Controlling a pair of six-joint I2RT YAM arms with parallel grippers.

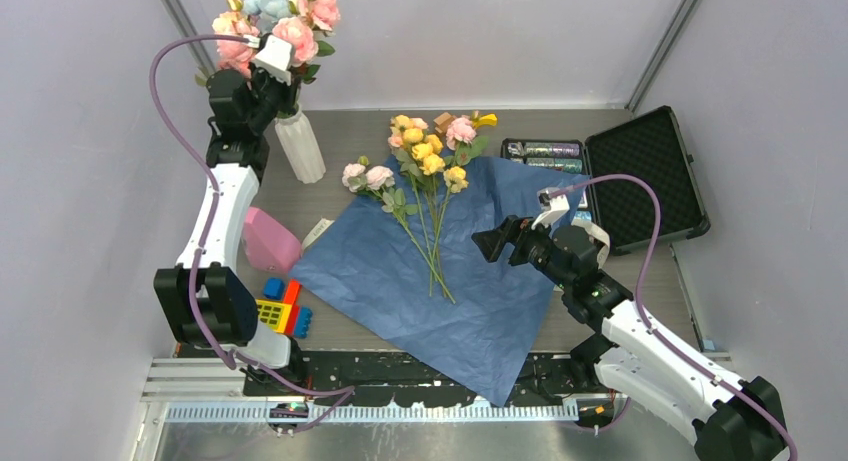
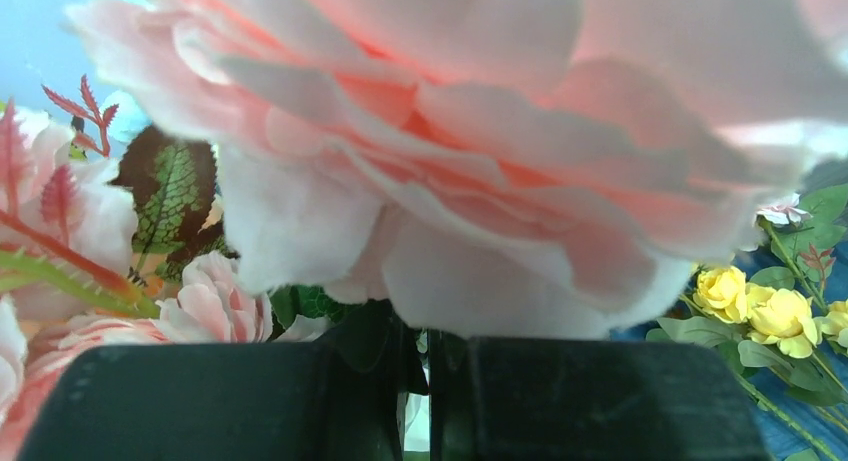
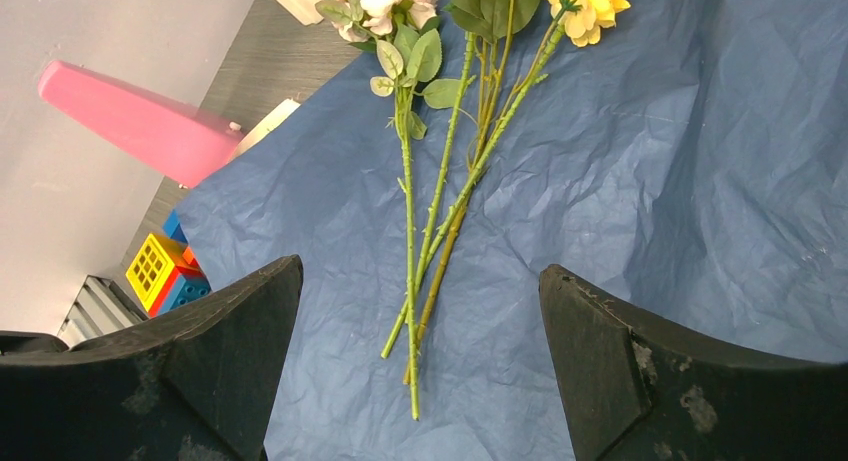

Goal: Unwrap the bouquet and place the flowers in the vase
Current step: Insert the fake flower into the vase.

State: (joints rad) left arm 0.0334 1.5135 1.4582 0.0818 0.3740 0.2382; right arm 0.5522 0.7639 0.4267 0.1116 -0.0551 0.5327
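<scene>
The flowers, small yellow, pink and cream roses on thin green stems, lie loose on crinkled dark blue paper whose near corner overhangs the desk's near edge. The right claw hovers wide open and empty above the paper's right side. Toward the far left corner, the ribbed white vase holds big soft pink blooms. The left claw is closed among them; whether it pinches a stem cannot be told.
</scene>
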